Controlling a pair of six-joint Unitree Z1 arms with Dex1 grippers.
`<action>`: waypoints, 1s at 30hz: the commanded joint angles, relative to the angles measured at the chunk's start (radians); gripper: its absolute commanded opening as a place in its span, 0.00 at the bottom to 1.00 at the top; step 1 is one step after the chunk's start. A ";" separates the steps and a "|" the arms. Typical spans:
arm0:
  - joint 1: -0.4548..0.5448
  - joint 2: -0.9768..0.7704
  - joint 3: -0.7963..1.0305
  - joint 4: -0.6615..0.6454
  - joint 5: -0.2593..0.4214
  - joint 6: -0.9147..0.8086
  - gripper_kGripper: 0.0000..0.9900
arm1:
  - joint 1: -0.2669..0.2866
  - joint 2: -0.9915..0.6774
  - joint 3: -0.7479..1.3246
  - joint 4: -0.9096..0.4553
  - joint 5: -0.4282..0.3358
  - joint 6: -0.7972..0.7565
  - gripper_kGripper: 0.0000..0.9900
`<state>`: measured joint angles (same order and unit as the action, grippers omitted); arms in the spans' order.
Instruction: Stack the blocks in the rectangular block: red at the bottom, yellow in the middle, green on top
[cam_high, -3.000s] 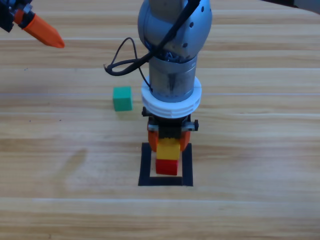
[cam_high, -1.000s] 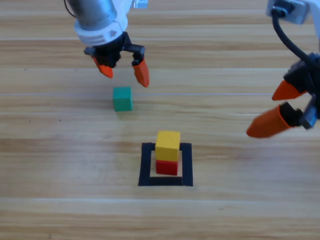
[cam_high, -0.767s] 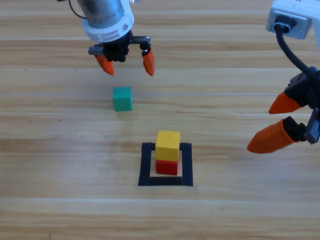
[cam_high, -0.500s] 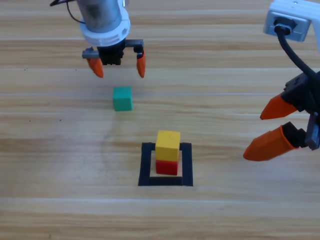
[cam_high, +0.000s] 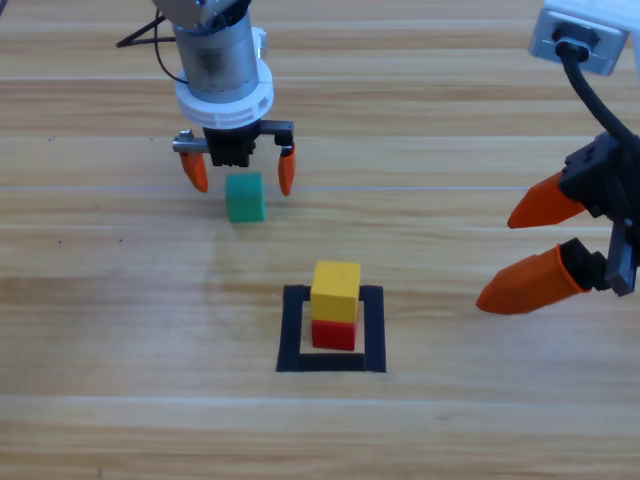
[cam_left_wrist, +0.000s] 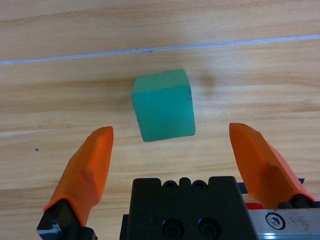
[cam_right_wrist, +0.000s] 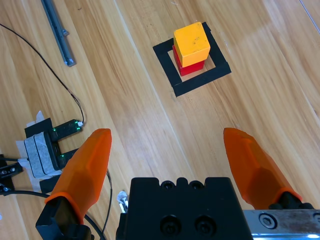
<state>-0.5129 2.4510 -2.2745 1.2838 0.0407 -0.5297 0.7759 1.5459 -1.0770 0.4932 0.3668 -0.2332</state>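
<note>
The left claw (cam_high: 241, 172) hangs with its jaws spread wide, one orange tip on either side of the green cube (cam_high: 245, 197). In the left wrist view the green cube (cam_left_wrist: 163, 105) sits between the jaws but just ahead of the tips, not yet fully enclosed, and turned a little askew to the line between them.

That offset is the main risk. If the jaws close from here, they may catch only the near edge or a corner of the cube, so it could twist, squirt forward along the wooden surface (cam_high: 120, 330), or ride up tilted in the grip. A tilted hold would matter later, since the cube must land flat on a narrow perch.

The second risk lies at the stack: the yellow cube (cam_high: 336, 291) rests on the red cube (cam_high: 334, 334) inside the black tape frame (cam_high: 291, 330), and yellow appears set slightly off red's centre. A hard or off-centre placement of green could push yellow off or topple both.

The right claw (cam_high: 545, 243) waits at the right side, jaws wide and holding nothing, well apart from the stack.
</note>
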 joint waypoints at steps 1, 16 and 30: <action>-0.025 0.086 -0.034 0.011 0.013 -0.015 1.00 | 0.017 -0.053 0.032 -0.018 0.020 -0.006 0.99; -0.007 0.148 -0.083 0.011 0.008 -0.073 0.98 | 0.019 -0.055 0.032 -0.025 0.024 -0.003 0.99; 0.030 0.144 -0.083 0.022 0.014 -0.056 0.54 | 0.019 -0.052 0.029 -0.031 0.023 -0.003 0.99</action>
<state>-0.5105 2.5483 -2.3432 1.2969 0.0409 -0.5895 0.7760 1.5458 -1.0765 0.4820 0.3719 -0.2332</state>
